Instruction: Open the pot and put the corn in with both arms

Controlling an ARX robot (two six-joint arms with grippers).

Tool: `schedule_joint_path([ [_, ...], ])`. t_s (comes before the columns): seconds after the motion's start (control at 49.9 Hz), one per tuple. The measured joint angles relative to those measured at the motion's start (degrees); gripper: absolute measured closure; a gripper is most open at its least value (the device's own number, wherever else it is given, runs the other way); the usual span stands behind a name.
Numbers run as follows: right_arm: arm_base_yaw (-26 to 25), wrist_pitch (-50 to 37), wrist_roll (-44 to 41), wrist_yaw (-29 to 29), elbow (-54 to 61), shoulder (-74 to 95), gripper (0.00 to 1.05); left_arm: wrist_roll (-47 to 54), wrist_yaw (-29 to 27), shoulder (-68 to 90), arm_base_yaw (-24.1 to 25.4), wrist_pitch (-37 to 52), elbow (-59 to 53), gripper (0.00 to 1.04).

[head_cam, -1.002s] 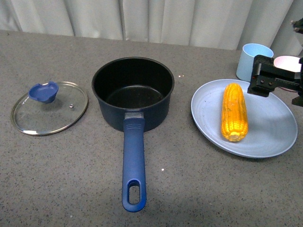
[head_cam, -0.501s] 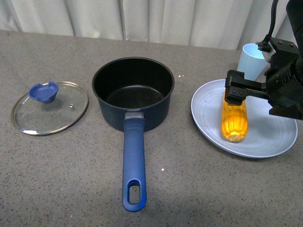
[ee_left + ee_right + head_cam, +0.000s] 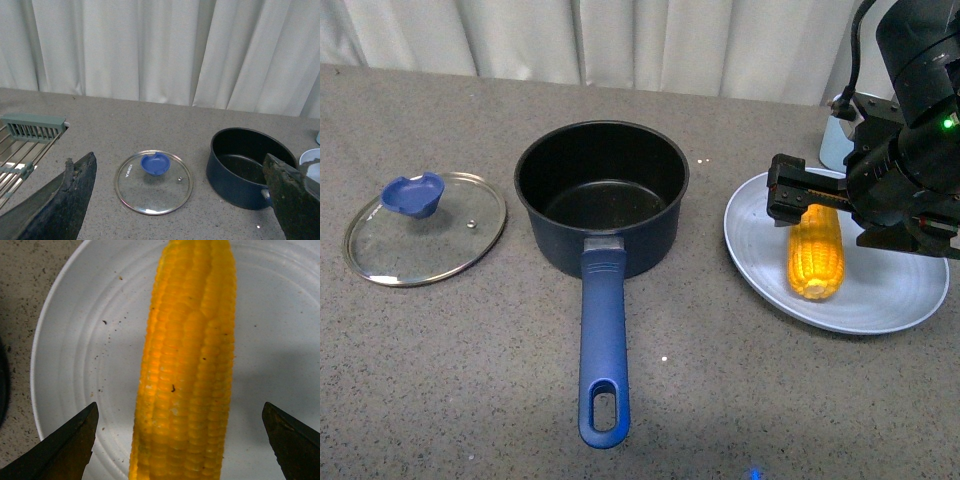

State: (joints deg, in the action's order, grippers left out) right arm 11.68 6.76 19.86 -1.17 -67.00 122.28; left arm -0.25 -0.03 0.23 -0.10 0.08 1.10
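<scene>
The pot (image 3: pixel 600 195) stands open in the middle of the table, its black inside empty and its blue handle (image 3: pixel 603 345) pointing toward me. Its glass lid (image 3: pixel 425 228) lies flat to the left, blue knob up. The corn (image 3: pixel 816 255) lies on a pale blue plate (image 3: pixel 890 300) at the right. My right gripper (image 3: pixel 808 202) hangs open over the corn's far end. In the right wrist view the corn (image 3: pixel 190 365) lies between the open fingers (image 3: pixel 70 445), untouched. My left gripper (image 3: pixel 179 170) is open and empty, looking across at the lid (image 3: pixel 153 181) and pot (image 3: pixel 250 165).
A light blue cup (image 3: pixel 830 140) stands behind the plate, mostly hidden by the right arm. A metal drying rack (image 3: pixel 25 145) lies to the left of the lid in the left wrist view. White curtains close off the back of the table.
My right arm has come in from the right edge and moved left over the plate; its open gripper now covers the corn's far end. Pot, lid and corn have not moved.
</scene>
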Motion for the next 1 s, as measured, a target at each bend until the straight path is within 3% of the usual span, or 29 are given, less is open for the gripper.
schedule_joint_path([
  [0.08,0.1,0.4,0.1,0.2,-0.4,0.2,0.11,0.0,0.0,0.0,0.0,0.0,0.0,0.06],
  [0.301,0.3,0.5,0.1,-0.7,-0.4,0.6,0.49,0.0,0.0,0.0,0.0,0.0,0.0,0.06],
  [0.541,-0.5,-0.8,1.3,-5.3,2.1,-0.7,0.8,0.0,0.0,0.0,0.0,0.0,0.0,0.06],
  [0.782,-0.9,-6.3,5.0,-18.3,7.9,-11.7,0.92,0.0,0.0,0.0,0.0,0.0,0.0,0.06],
  [0.882,1.2,-7.7,6.4,-23.9,7.7,-15.9,0.94,0.0,0.0,0.0,0.0,0.0,0.0,0.06],
  [1.002,6.1,-7.2,7.1,-25.0,5.3,-15.2,0.94,0.0,0.0,0.0,0.0,0.0,0.0,0.06],
])
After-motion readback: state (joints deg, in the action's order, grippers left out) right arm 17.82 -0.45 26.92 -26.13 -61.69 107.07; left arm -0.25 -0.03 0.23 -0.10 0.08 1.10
